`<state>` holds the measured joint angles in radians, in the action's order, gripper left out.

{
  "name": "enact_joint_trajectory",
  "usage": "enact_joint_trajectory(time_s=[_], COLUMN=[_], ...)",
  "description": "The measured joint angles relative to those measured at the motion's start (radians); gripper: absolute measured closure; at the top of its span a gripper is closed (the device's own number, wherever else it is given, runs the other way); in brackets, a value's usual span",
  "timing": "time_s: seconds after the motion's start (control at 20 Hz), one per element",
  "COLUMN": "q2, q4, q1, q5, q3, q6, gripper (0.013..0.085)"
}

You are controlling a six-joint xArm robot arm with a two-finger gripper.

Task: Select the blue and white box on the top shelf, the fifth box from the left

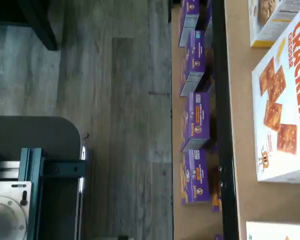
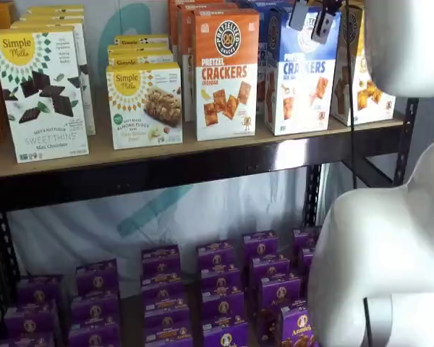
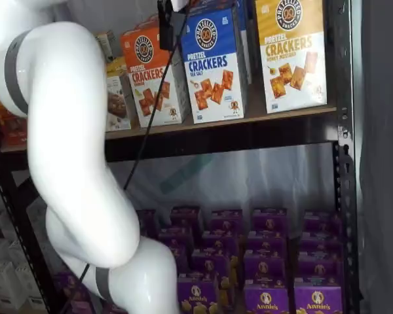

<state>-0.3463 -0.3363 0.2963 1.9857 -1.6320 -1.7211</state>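
The blue and white box point(image 2: 301, 87) stands upright on the top shelf point(image 2: 202, 148), between an orange-topped Cheddar box point(image 2: 226, 72) and a yellow-topped box point(image 2: 362, 72). Both shelf views show it, with the blue and white box point(image 3: 215, 65) reading "CRACKERS". My gripper point(image 2: 311, 25) hangs from the view's upper edge in front of the box's blue top. A gap shows between its fingers and nothing is held. In a shelf view the gripper point(image 3: 167, 29) shows as a dark shape with a cable beside it. The wrist view shows the Cheddar box point(image 1: 285, 110) and the shelf board point(image 1: 240, 100).
Simple Mills boxes point(image 2: 40, 94) fill the shelf's left part. Several small purple boxes point(image 2: 217, 289) sit on the lower level. My white arm point(image 2: 383, 238) stands between the cameras and the shelves. The dark mount with teal brackets point(image 1: 35, 170) shows over the grey plank floor point(image 1: 120, 100).
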Motion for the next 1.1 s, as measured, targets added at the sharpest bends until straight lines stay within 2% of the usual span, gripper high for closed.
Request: enact_joint_trajectory(time_s=[0.15,0.3,0.4,0.5,0.8,0.9,1.0,1.1], q2=[-0.01,-0.036,-0.045,-0.062,-0.129,-0.16,-0.174,-0.168], q4=[0.086,0.087,0.045,-0.017,-0.178,-0.207,-0.215,-0.22], q1=[-0.046,-0.048,-0.029,-0.003,0.055,0.057,0.049,0.046], q5=[0.01,-0.001,0.002,-0.017,-0.158,-0.245,-0.324,-0.365], q3=[0.01,0.044,0.056,0.077,0.158,0.198,0.221,0.22], q6=[0.005,0.007,0.007,0.008,0.018,0.021,0.024,0.025], gripper=[0.013,0.013,0.013,0.013,0.013,0.013,0.013,0.013])
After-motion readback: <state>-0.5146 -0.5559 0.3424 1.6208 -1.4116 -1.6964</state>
